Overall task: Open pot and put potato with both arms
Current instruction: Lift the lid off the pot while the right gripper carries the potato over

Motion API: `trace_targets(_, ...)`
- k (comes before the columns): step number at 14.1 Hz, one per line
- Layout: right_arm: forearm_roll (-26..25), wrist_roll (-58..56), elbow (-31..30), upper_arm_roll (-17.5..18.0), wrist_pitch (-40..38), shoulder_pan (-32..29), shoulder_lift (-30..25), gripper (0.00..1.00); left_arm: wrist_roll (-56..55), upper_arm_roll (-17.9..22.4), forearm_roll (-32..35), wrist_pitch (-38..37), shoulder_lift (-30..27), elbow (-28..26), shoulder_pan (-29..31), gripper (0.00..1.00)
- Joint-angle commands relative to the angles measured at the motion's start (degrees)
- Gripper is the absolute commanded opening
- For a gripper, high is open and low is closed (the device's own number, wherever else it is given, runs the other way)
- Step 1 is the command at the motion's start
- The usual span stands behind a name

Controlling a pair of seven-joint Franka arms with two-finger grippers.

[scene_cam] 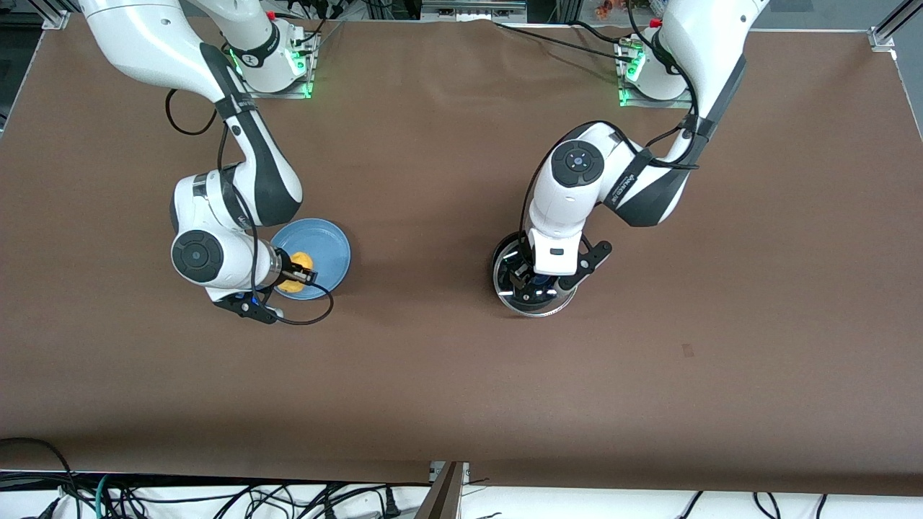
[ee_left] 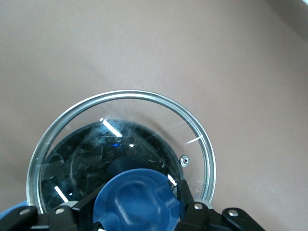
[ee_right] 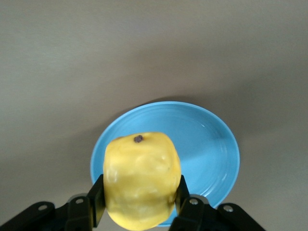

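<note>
Grab stage on both sides. My left end effector (scene_cam: 532, 277) clamped on blue lid knob (ee_left: 137, 199), glass lid (ee_left: 144, 130) held above pot (scene_cam: 533, 277). Right end effector (scene_cam: 301, 274) pinching potato (ee_right: 141, 178) over blue plate (scene_cam: 324, 249), toward right arm's end of bench (scene_cam: 447, 360) from pot. Next, I reckon: keep lifting lid straight up, carry potato over.

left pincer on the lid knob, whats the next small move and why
Probably lift the lid straight up: the left pincer is shut on its blue knob and the lid looks barely off the pot, while the right pincer holds the potato over the plate.
</note>
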Motion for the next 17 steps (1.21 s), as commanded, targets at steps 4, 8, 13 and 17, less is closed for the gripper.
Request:
trace_targets(4,0.6,0.4,5.6,7.2,-1.3,1.8,-0.8,0.24,12.1,-0.3,-3.0,-3.8,-4.9,-0.1,5.6,0.5)
trace_targets(8,0.7,8.2,9.2,7.8,0.4,8.4,0.6,0.24,28.7,-0.3,-9.4,-8.3,-7.5,0.8,12.5,0.5)
trace_targets(13,0.7,20.4,12.5,7.8,16.5,18.4,5.2,0.24,45.5,-0.2,-9.7,-11.9,-7.8,1.6,19.8,0.51)
trace_targets(17,3.2,24.2,12.7,8.7,28.5,21.8,8.6,0.24,56.3,-0.2,-9.7,-11.9,-7.3,0.4,24.7,0.52)
